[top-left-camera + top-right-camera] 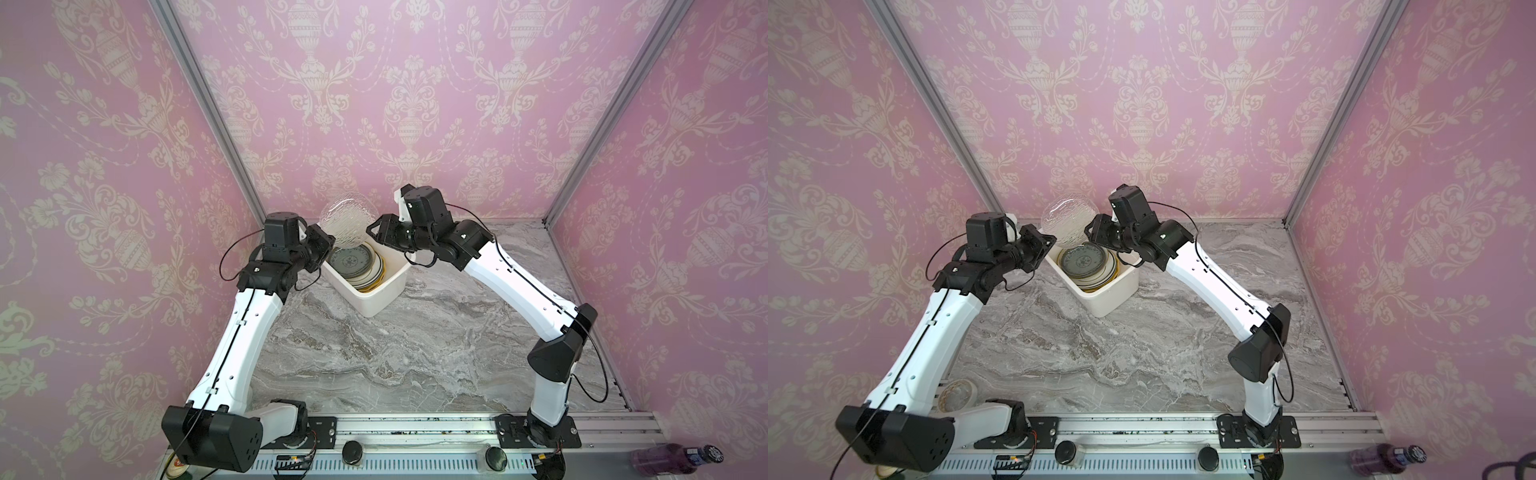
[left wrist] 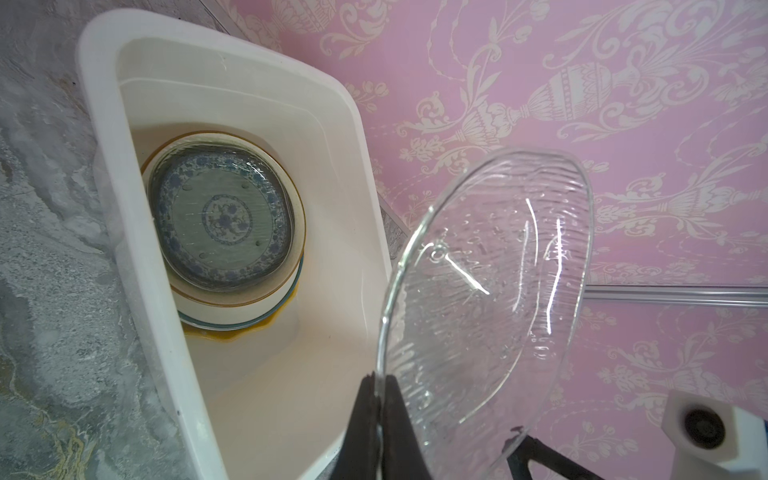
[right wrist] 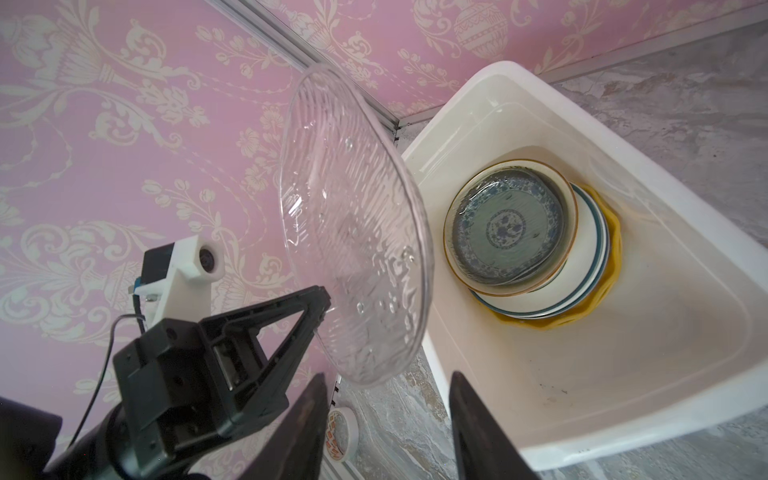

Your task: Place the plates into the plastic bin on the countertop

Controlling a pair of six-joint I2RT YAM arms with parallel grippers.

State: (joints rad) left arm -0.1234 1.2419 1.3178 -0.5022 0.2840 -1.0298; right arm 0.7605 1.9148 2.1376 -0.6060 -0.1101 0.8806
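Right wrist view puts the right gripper [image 3: 386, 378] nearest. Its jaws stand apart, and the lower rim of the clear glass plate [image 3: 353, 232] sits just ahead of the gap, touching neither finger as far as I can tell. It seems poised to take the plate over from the left gripper.

Just beyond, the left gripper [image 3: 322, 301] is clamped on that plate's rim, and the left wrist view shows the same pinch from behind. The plate is held on edge and tilted, probably so it can be lowered into the opening instead of dropped flat.

Both top views show the plate hanging above the far end of the white plastic bin [image 1: 374, 299]. The bin stands askew on the marble countertop [image 1: 395, 365], toward its far edge and left of centre. Inside lies a stack of plates [image 3: 505, 230], with a teal patterned plate [image 2: 220, 220] near the top. The stack sits toward the bin's far end, roughly below the held plate, so this one looks meant to land on it.
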